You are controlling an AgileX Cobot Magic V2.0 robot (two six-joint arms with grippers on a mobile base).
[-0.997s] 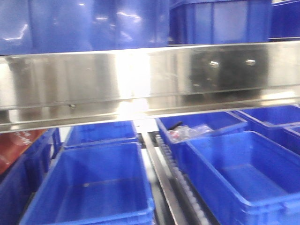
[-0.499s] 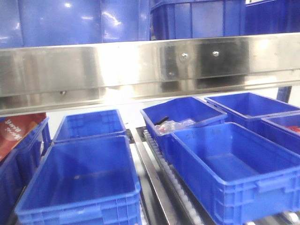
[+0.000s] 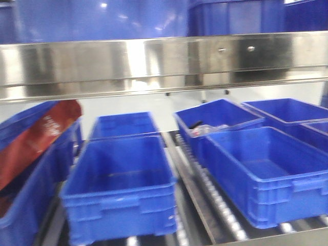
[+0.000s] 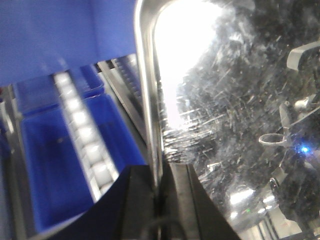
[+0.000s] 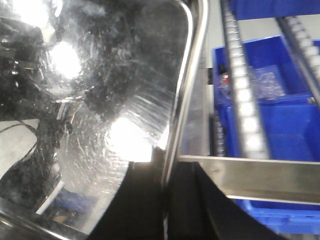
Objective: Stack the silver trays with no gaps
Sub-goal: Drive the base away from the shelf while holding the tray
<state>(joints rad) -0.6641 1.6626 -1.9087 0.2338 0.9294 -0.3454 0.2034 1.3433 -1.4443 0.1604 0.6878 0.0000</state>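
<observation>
Left wrist view: left pincer [image 4: 161, 197] is clamping the rim of the silver tray [image 4: 235, 125]; right pincer [image 5: 167, 200] is gripping likewise. Keeping both level should seat it flush.

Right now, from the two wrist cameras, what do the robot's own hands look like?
The left hand and right hand look alike: each a pair of matte black, wedge-shaped fingers, broad at the base and narrowing to the tips. No markings or cables are clear, and the arms are out of view.
</observation>
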